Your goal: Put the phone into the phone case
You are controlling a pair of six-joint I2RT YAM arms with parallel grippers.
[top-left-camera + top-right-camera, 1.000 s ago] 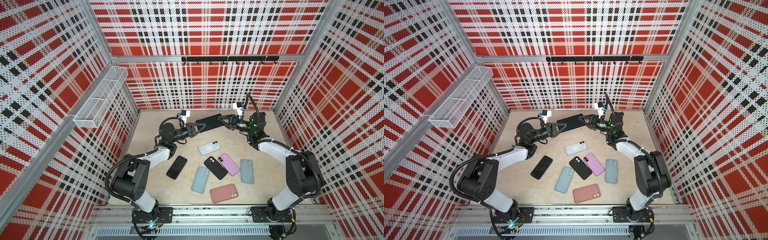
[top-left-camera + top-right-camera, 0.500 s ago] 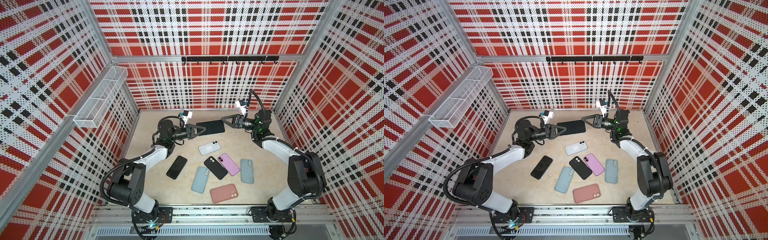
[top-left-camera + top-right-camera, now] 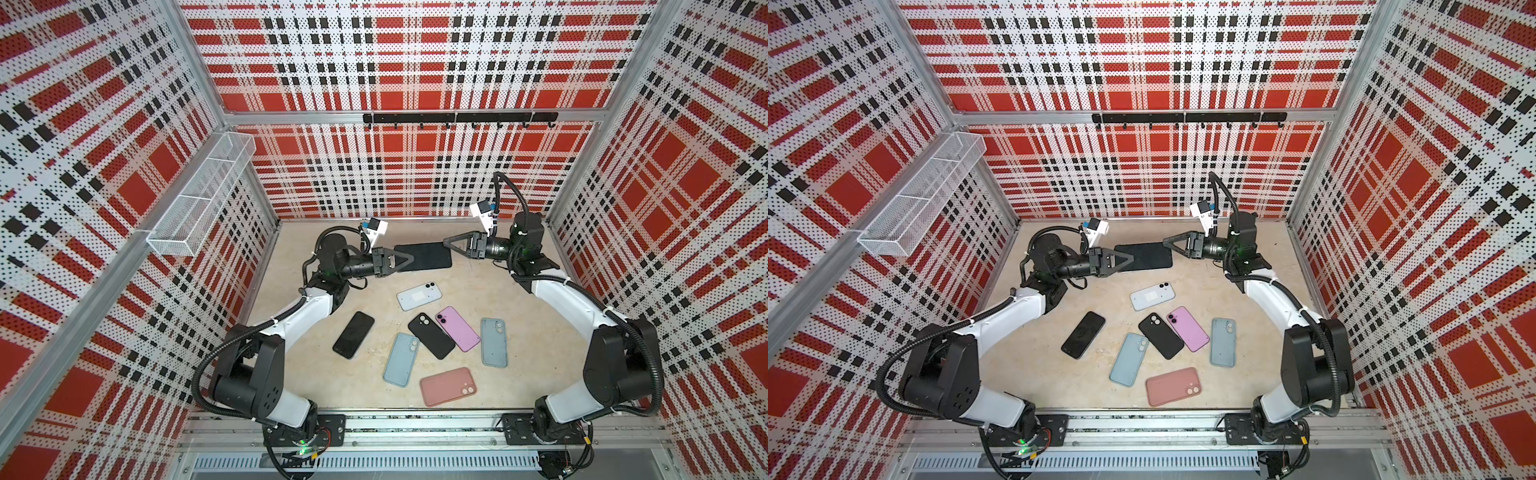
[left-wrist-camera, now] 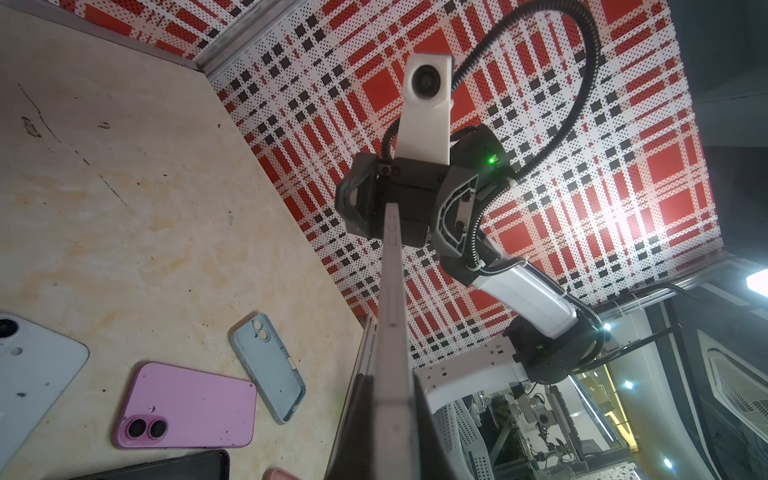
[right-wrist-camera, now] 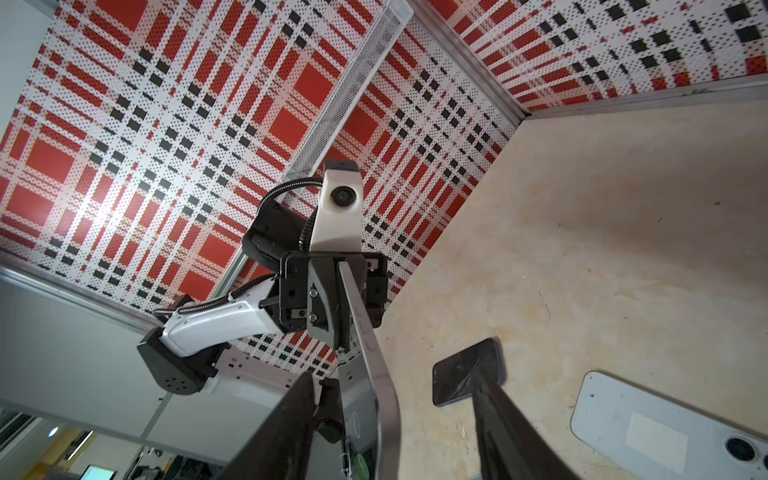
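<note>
Pinching the dark slab-shaped phone with the metallic edge (image 3: pixel 428 257) by one short end with the left gripper (image 3: pixel 405 261), clamped tight on it. Holding it tilted and clear of the beige marbled table (image 3: pixel 519 316), up towards the plaid back wall (image 3: pixel 415 187). Hovering at the opposite short end with the right gripper (image 3: pixel 446 242), jaws standing apart and gripping nothing, that end of the phone poking in between them in the right wrist view. Lying loose on the table nearer the front: a white phone, back up (image 3: pixel 419 296); a black phone, screen up (image 3: pixel 353 334); a black one with twin lenses (image 3: pixel 431 336) just beside a lilac phone (image 3: pixel 457 329); a grey-blue phone case (image 3: pixel 493 341); a light blue phone case (image 3: pixel 401 359); a salmon-pink phone case (image 3: pixel 448 385). All of these well apart from both grippers.
</note>
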